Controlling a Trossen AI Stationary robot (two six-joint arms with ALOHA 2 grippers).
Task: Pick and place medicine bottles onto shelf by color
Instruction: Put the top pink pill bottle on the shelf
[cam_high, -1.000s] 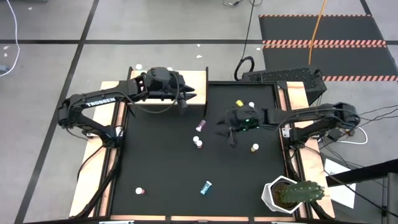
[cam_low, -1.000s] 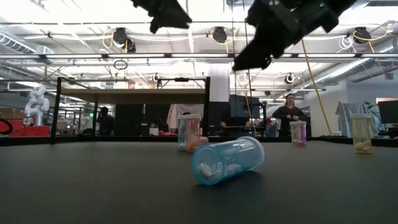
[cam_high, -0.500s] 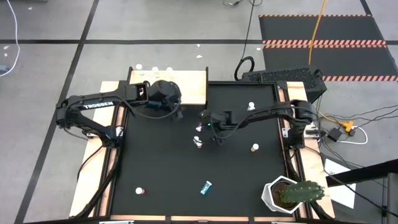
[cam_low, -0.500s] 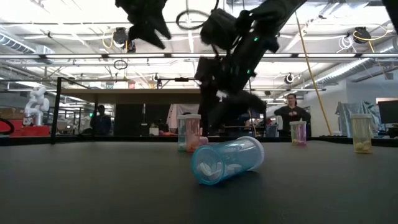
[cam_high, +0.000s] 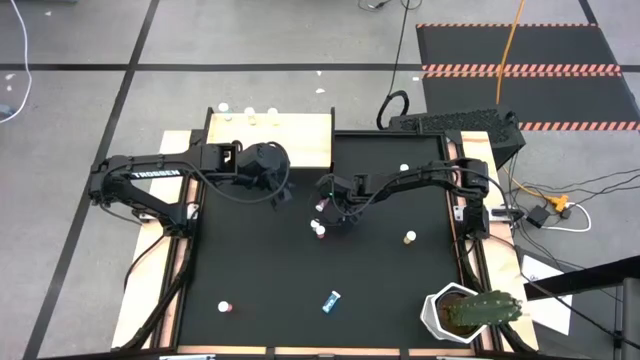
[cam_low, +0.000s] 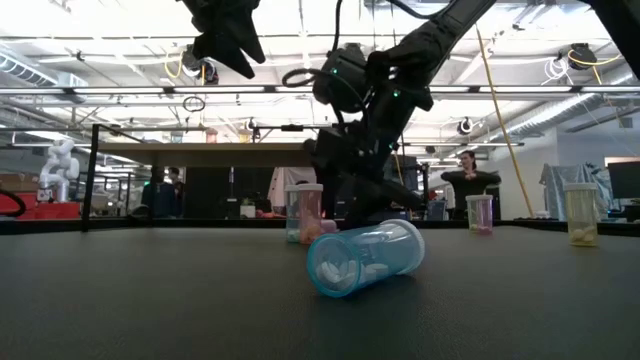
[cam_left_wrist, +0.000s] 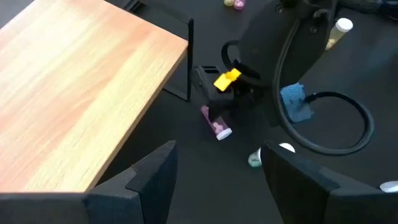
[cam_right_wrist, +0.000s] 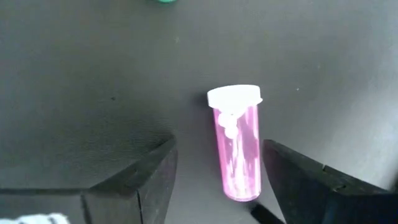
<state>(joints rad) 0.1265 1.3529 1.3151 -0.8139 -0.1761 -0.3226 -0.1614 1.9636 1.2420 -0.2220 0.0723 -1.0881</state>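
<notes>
Pink see-through pill bottle w/ white cap (cam_right_wrist: 237, 144) lies on black mat betw. my right gripper's (cam_right_wrist: 217, 180) open, empty fingers. Pale-wood shelf (cam_high: 290, 135) has few bottles; several remain. Left gripper (cam_left_wrist: 214, 177) open, empty, nr shelf.

My right end effector (cam_high: 333, 205) reaches to the middle of the desk, lowered close to its surface, fingers (cam_right_wrist: 152, 180) spread apart. My left end effector (cam_high: 278, 186) hangs raised nearer the far-left corner, fingers parted, holding nothing.
</notes>
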